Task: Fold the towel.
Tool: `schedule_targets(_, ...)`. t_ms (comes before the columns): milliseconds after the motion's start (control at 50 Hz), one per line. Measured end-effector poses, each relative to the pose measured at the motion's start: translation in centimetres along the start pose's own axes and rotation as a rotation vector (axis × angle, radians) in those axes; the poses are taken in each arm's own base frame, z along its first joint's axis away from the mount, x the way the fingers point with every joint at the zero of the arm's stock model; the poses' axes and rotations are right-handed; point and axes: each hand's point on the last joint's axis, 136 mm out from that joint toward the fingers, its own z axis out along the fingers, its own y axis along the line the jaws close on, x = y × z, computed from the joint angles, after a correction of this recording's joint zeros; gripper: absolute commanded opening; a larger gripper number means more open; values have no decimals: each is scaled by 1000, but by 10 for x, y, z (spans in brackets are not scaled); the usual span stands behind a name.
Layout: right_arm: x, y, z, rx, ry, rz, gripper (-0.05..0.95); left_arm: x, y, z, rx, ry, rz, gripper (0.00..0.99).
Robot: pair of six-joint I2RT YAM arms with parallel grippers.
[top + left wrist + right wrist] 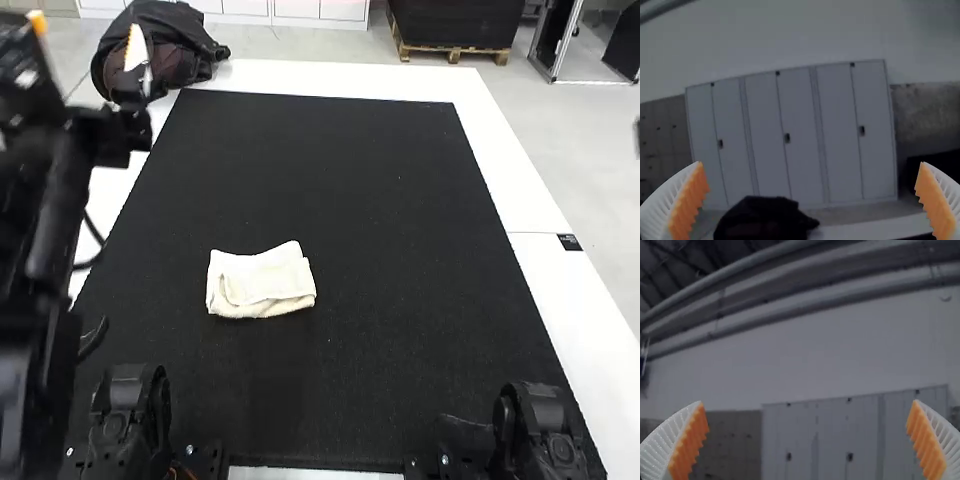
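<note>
On the dark mat (330, 180) that covers much of the white bench (560, 290), left of the middle and toward the arms' side, the cream towel (260, 282) lies in a small, roughly oblong bundle, layers stacked one over another. Most of the folding looks done: the cloth is compact, with no broad spread part around it. It is not perfectly neat, though. One corner pokes out on the far side toward the right, the far edge dips, and at the near left the layers gape a little around a curled inner edge. What is left, if anything, I would judge to be tidying: pressing that loose end flat and squaring the outline. The left pincer (811, 165) is spread wide with nothing between its pads, raised toward the bench's far left corner and well apart from the towel. The right pincer (808, 403) is spread just as wide, likewise empty, facing the wall and lockers. With both free and away from the cloth, the job may well be counted as finished. The number of layers cannot be told from above, nor whether the underside is smooth or creased; the pale folds run together where they overlap. The left arm (50, 250) is cut off by the high view's edge and blurred, and the right arm (540, 430) is cropped at the bottom.
</note>
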Motion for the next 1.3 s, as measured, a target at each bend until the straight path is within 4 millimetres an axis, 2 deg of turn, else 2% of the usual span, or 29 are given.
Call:
schedule_targets(60, 2, -14, 0, 73, -3, -44, 913, -5, 5, -2, -25, -22, -7, 969)
schedule_targets(120, 8, -29, 0, 145, 4, -96, 913, 4, 8, 0, -51, 2, -15, 969)
schedule_targets(200, 30, -55, 2, 247, 34, -184, 913, 12, 12, 5, -76, -15, -28, 969)
schedule_targets(280, 77, -90, 2, 352, 113, -263, 913, 20, 13, 11, -93, -67, -29, 969)
schedule_targets(380, 145, -131, -8, 472, 218, -308, 913, 35, 13, 17, -108, -140, -7, 969)
schedule_targets(480, 192, -154, -20, 525, 254, -339, 913, 63, 8, 20, -99, -144, 11, 969)
schedule_targets(560, 210, -158, -25, 519, 237, -375, 913, 86, 2, 21, -74, -128, 15, 969)
schedule_targets(660, 221, -160, -30, 506, 195, -407, 913, 116, -4, 21, -49, -83, 17, 969)
schedule_targets(740, 241, -161, -37, 490, 213, -417, 913, 137, -6, 20, -47, -50, 19, 969)
schedule_targets(840, 283, -167, -51, 475, 351, -408, 913, 164, -8, 18, -43, 4, 20, 969)
schedule_targets(900, 300, -168, -57, 470, 425, -397, 913, 182, -10, 17, -38, 74, 23, 969)
schedule_targets(1080, 339, -171, -79, 472, 605, -340, 913, 227, -13, 9, -27, 260, -3, 969)
schedule_targets(1220, 373, -173, -108, 487, 784, -299, 913, 262, -16, -3, -24, 414, -33, 969)
schedule_targets(1300, 378, -171, -111, 478, 809, -290, 913, 270, -16, -7, -24, 449, -42, 969)
